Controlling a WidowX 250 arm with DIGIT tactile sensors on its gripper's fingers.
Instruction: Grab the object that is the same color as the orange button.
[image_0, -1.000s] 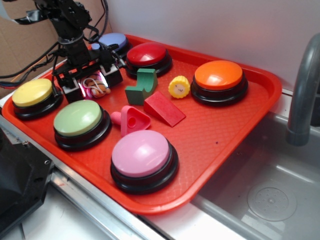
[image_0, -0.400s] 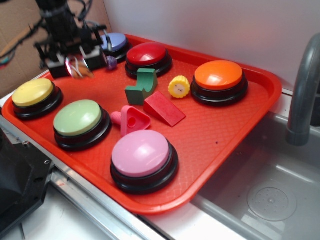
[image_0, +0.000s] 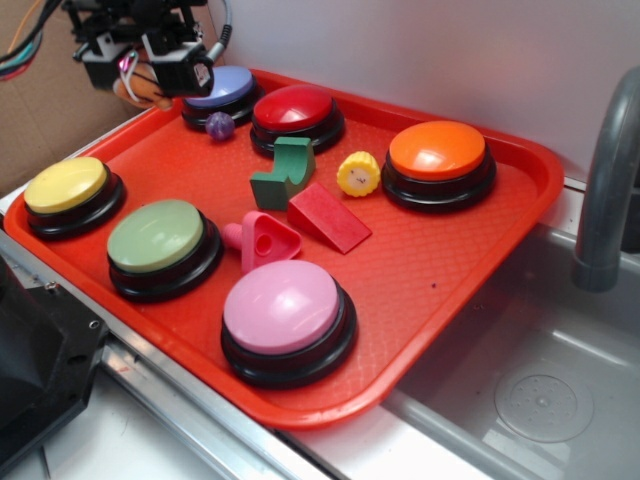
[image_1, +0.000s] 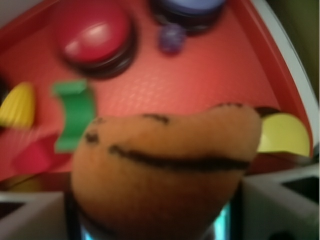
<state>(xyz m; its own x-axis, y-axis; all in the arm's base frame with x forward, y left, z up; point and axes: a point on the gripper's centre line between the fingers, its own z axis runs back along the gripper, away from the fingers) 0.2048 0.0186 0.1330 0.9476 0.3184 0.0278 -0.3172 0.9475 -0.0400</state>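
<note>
My gripper (image_0: 140, 85) is shut on the small orange toy with dark stripes (image_0: 147, 95) and holds it in the air above the tray's far left corner. In the wrist view the toy (image_1: 165, 165) fills the lower middle, pinched between the two grey fingers (image_1: 30, 215). The orange button (image_0: 438, 150), a large glossy dome on a black base, stands at the tray's far right, well away from my gripper.
The red tray (image_0: 450, 270) holds blue (image_0: 222, 85), red (image_0: 295, 108), yellow (image_0: 65, 185), green (image_0: 155, 235) and pink (image_0: 282, 305) buttons. A purple ball (image_0: 220, 124), green block (image_0: 285, 172), yellow smiley toy (image_0: 358, 174), red wedge (image_0: 328, 215) and pink piece (image_0: 265, 240) lie between them. A sink (image_0: 540, 380) is at the right.
My gripper has risen from the tray floor and moved back left with the striped orange toy in it. The purple ball now lies uncovered by the blue button.
</note>
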